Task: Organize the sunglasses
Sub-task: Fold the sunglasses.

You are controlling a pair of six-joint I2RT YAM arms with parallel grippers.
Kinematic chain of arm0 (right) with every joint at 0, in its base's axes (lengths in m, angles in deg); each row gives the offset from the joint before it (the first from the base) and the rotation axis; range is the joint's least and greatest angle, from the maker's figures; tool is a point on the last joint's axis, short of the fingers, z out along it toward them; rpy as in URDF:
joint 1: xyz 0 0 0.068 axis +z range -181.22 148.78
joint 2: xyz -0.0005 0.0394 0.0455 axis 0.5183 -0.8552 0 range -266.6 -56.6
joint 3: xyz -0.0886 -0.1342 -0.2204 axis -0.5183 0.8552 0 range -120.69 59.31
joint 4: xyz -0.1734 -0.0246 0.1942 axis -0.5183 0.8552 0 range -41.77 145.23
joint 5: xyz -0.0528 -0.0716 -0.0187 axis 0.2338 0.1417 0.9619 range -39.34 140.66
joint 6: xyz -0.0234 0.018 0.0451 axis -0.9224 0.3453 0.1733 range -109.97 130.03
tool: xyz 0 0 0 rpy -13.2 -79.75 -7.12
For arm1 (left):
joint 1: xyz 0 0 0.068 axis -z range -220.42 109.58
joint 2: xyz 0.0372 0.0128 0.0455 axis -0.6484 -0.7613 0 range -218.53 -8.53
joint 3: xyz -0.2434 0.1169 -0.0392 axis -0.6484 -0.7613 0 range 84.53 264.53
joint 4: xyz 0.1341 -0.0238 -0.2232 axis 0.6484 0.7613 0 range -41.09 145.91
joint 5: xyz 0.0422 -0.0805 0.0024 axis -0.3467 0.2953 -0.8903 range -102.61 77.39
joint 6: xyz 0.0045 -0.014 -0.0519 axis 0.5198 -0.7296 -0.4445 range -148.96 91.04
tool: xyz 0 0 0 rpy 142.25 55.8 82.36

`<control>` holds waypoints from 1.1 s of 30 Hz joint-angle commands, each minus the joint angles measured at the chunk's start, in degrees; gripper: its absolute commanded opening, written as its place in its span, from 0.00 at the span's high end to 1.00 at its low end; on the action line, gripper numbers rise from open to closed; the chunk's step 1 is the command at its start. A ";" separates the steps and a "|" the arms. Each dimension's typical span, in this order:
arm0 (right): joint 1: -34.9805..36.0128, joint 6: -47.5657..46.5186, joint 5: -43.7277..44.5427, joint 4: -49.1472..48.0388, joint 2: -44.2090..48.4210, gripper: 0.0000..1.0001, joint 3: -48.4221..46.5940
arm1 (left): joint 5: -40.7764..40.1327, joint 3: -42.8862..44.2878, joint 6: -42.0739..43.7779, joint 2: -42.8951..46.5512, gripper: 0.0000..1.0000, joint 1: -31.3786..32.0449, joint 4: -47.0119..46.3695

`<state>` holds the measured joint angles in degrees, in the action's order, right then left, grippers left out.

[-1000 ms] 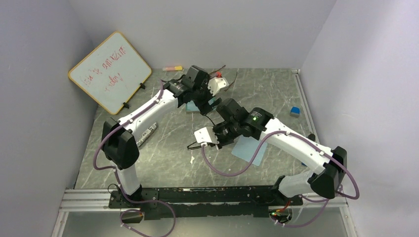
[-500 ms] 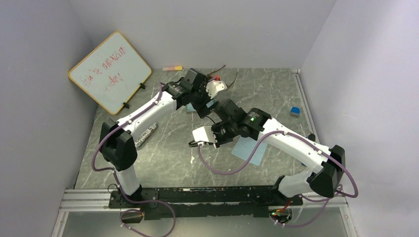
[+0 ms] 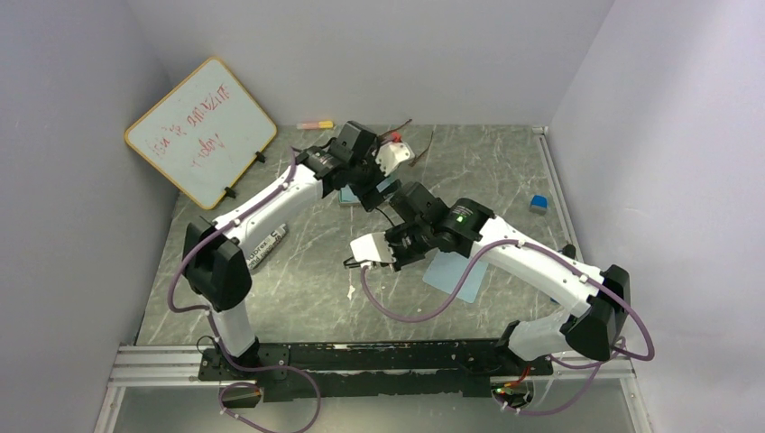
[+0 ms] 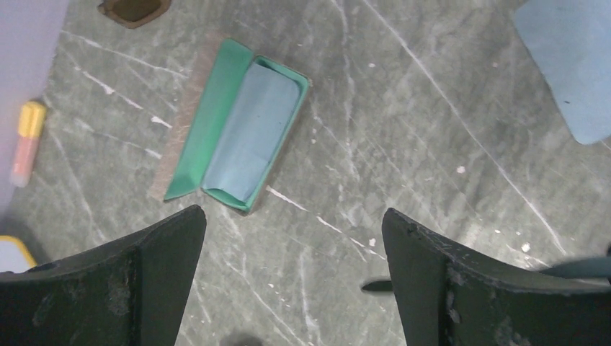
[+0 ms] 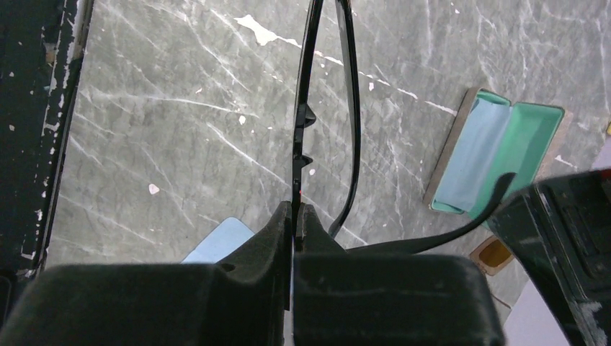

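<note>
Right wrist view: the black sunglasses [image 5: 300, 119] hung above the middle of the counter [image 3: 307, 280]. The right end effector [image 5: 296, 216] was clenched on their slim frame near one hinge. The pair looked light and springy, with a thin frame liable to twist and slick lenses prone to scratching. A hold on the frame at the bridge or a hinge, clear of the lenses, was judged safest. One temple trailed loose and could snag.

The open case [image 5: 497, 158], green-lined, lay flat on the far side of the held pair. The left end effector [image 4: 292, 216] hovered directly over the case, released and spread wide. An amber lens of the brown sunglasses [image 4: 133, 9] showed just beyond the case, toward the far wall.

Open counter lay to the near and left. Room was tighter at the case, where both arms converged. A blue cloth [image 3: 451, 271] lay to the near right, and a whiteboard [image 3: 200, 131] leaned at the far left.
</note>
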<state>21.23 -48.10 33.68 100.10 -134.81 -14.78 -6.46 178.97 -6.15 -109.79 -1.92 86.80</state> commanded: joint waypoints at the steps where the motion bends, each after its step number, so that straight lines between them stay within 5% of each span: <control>1: 1.62 -1.72 0.59 -0.87 0.98 1.00 -1.16 | -4.35 6.13 -0.93 -3.96 0.04 0.26 2.26; 12: 5.71 -0.81 5.28 -0.08 0.82 1.00 -3.56 | -3.66 13.27 0.30 -10.01 0.04 0.25 8.97; 33: 2.64 1.27 7.37 -5.29 1.60 1.00 -2.12 | -0.75 2.62 3.86 1.85 0.04 0.43 4.98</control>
<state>25.21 -48.80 39.24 97.85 -134.81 -15.82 -8.80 183.21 -3.18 -111.34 -1.92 92.28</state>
